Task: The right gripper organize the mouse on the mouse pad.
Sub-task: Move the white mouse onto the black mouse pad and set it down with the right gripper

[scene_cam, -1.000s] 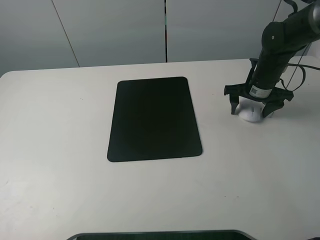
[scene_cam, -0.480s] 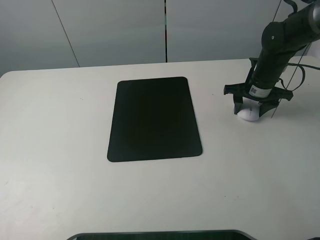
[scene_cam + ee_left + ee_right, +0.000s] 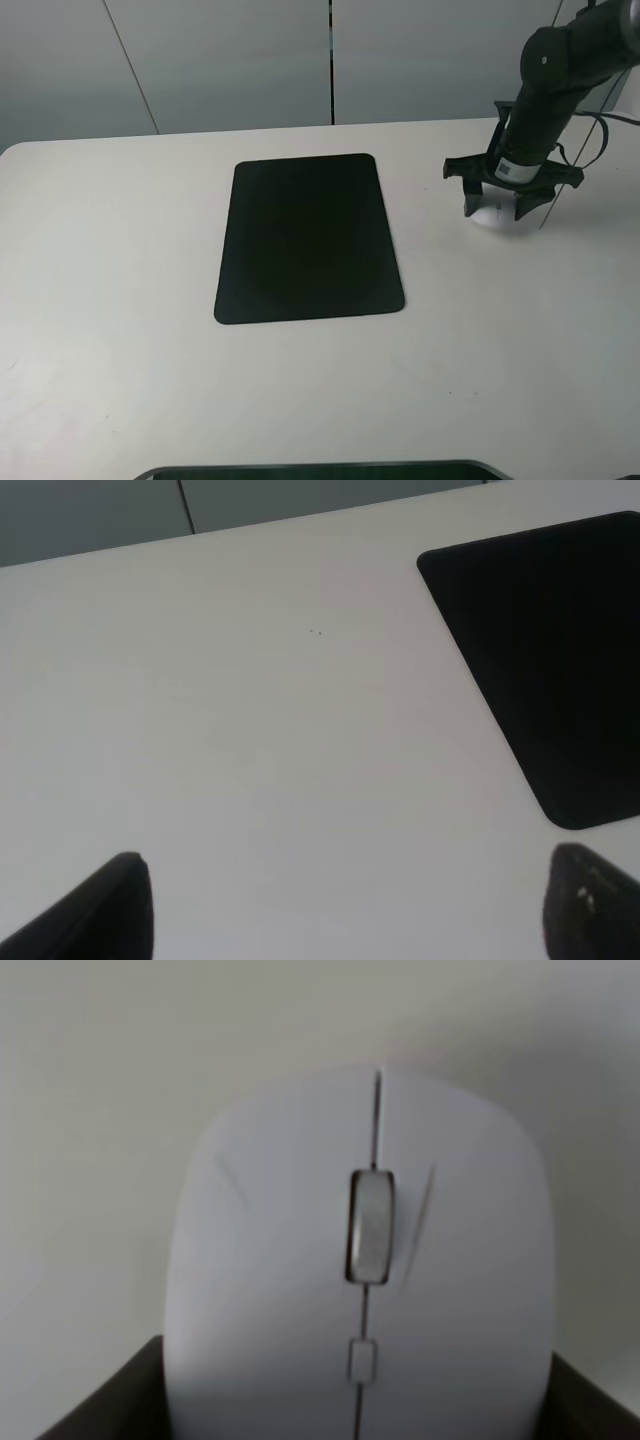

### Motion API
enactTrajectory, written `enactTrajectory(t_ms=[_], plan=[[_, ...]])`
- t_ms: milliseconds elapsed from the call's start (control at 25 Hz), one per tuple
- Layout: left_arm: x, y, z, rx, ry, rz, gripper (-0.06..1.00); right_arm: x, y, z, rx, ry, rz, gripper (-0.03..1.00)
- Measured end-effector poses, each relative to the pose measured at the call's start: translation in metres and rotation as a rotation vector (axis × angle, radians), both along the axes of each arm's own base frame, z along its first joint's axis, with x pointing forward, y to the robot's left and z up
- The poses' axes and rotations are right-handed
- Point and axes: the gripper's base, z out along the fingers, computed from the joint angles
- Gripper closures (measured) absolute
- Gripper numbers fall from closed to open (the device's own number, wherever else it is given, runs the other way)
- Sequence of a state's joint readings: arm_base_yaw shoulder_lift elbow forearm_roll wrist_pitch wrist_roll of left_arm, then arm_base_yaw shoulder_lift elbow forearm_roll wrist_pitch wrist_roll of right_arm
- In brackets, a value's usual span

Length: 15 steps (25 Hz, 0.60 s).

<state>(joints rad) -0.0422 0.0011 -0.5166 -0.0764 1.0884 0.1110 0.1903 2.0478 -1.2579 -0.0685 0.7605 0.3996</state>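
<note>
Right wrist view shows the small white oval mouse (image 3: 360, 1260) clasped at its flanks by the fingers (image 3: 105, 1412) of the black right gripper (image 3: 497, 208), likely for carrying to the flat black rectangular mouse pad (image 3: 308, 238), well apart on the counter (image 3: 120, 250); the left gripper (image 3: 350, 910) hangs spread, empty.

Table: I see a broad off-white top (image 3: 120, 300), matte, filling most of my high view.
Wall: pale grey panels (image 3: 230, 60) behind its far edge, split by a dark vertical seam (image 3: 331, 60).
Near edge: a dark rounded strip (image 3: 320, 470); I can't identify it.
Light: soft, even.
</note>
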Motion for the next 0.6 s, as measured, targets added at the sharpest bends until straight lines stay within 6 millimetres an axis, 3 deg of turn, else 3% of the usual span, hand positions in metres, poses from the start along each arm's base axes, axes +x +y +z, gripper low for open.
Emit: enactTrajectory(t_ms=[160,480,600], plan=[[0.0,0.0,0.0,0.0,0.0,0.0,0.2,0.0,0.027,0.026,-0.006,-0.025,0.042,0.49],[0.0,0.0,0.0,0.0,0.0,0.0,0.2,-0.012,0.109,0.045,0.026,-0.067,0.139,0.49],[0.0,0.0,0.0,0.0,0.0,0.0,0.2,-0.018,0.143,0.044,0.031,-0.069,0.204,0.49]])
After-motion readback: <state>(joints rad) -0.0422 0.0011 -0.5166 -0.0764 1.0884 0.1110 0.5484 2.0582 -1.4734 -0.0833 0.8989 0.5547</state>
